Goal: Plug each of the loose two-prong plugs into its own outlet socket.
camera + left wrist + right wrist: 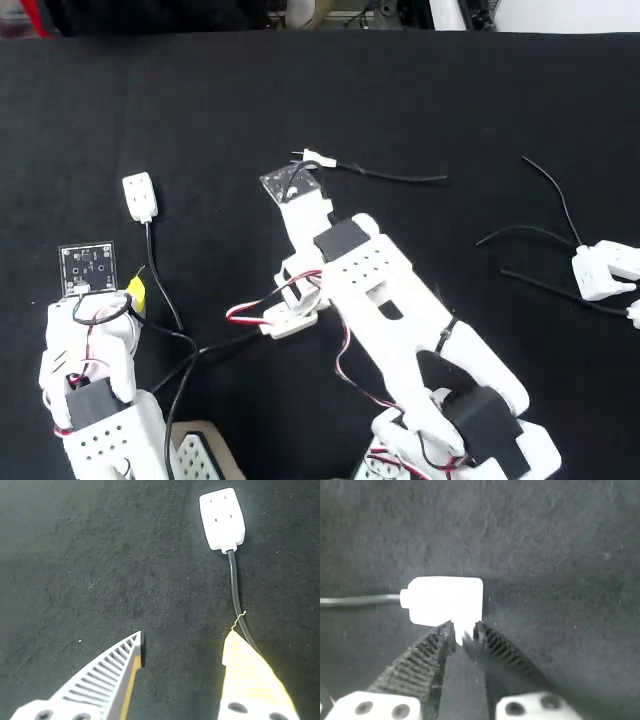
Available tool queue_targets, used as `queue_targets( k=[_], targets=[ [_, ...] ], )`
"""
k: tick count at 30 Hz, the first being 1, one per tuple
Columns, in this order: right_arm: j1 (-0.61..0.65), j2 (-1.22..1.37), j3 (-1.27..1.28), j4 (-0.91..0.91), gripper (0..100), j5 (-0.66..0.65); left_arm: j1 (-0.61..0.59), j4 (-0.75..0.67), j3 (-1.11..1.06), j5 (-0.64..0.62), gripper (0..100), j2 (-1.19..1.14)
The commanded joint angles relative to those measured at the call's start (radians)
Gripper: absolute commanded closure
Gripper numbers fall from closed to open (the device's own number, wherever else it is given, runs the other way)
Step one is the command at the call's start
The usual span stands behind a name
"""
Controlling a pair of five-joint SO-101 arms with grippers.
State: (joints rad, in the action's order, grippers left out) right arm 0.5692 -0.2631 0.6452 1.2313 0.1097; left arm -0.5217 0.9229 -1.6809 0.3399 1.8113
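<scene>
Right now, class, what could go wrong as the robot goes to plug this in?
The right gripper is at an outlet socket's edge, not its middle, so the socket may twist or slip away. The other outlet socket lies unheld and could slide when pushed. Its black cable runs beside the open jaws of the left gripper and may snag.

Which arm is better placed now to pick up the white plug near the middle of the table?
Right. The right tool is nearer to the plug. The left tool hangs open near the socket, away from that plug.
</scene>
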Motion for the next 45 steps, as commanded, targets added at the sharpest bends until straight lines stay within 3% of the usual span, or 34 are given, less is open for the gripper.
queue_targets(
  k=[1,15,20,24,32,38,45],
  targets=[
    [0.014,0.019,0.005,-0.061,98.7,0.011,-0.002,0.005,-0.018,0.011,74,0.009],
    [0.003,-0.051,0.041,-0.100,98.7,0.034,-0.002,0.005,-0.018,0.011,74,0.009],
    [-0.060,-0.225,0.085,-0.135,98.7,0.048,-0.001,0.005,-0.018,0.011,74,0.009],
    [-0.175,-0.300,0.067,0.008,98.7,0.052,0.015,0.005,-0.018,0.012,74,0.008],
    [-0.450,-0.136,0.045,0.110,98.7,-0.164,0.021,0.006,-0.018,0.012,74,0.008],
    [-0.459,0.019,-0.010,0.101,98.7,-0.178,0.021,0.006,-0.018,0.012,74,0.008],
    [-0.457,0.265,-0.016,-0.041,98.6,-0.176,0.021,0.006,-0.018,0.012,74,0.008]
  ],
)
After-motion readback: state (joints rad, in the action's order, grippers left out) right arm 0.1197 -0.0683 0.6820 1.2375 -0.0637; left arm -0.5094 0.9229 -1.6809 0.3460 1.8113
